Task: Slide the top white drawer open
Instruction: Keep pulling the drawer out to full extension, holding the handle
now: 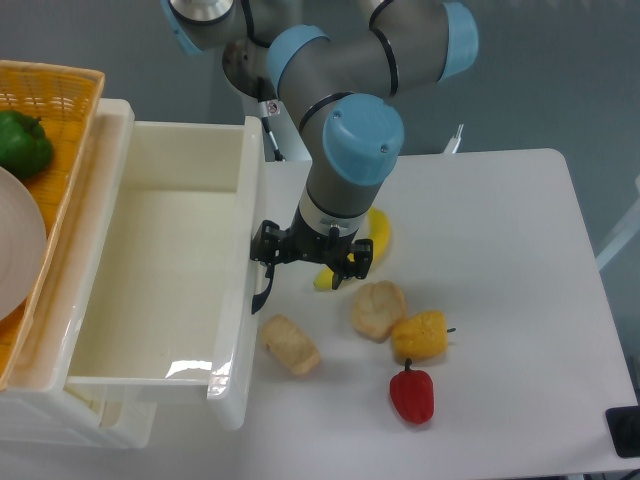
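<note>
Nearest my camera, at the lower front of the table (520, 300), sits a red pepper (411, 395); just above it lie a yellow pepper (420, 335) and a bread roll (378, 309), the two touching. A second piece of bread (291, 345) lies near the drawer front. A banana (377, 240) shows partly behind the arm.

Top white drawer (150, 270): pulled well out of the cabinet toward the right, deep tray exposed and glossy inside. Its front panel runs down the frame just left of the hand (310, 262). The curved black handle (262, 292) on that front sits at the hand's left edge, touching or nearly so.

Hand state: open. The wrist points down and the fingers are spread apart, so it is not clenched on the handle.

On the cabinet top at far left, a wicker basket (75, 130) holds a green pepper (22, 143) and a white plate (15, 250).
</note>
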Robot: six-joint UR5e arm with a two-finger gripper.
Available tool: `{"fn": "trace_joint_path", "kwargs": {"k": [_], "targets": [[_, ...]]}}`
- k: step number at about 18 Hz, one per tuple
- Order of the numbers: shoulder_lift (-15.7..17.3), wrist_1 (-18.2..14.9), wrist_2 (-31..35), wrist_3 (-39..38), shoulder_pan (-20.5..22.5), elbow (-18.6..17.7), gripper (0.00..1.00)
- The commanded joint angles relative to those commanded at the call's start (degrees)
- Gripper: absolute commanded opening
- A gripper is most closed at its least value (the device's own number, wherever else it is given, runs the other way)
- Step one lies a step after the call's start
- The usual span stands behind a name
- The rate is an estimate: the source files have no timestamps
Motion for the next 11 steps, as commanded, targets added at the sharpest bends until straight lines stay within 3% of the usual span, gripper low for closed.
{"fn": "trace_joint_path", "kwargs": {"k": [11], "targets": [[-0.3, 0.1, 0.0, 0.2, 1.0, 0.1, 1.00]]}}
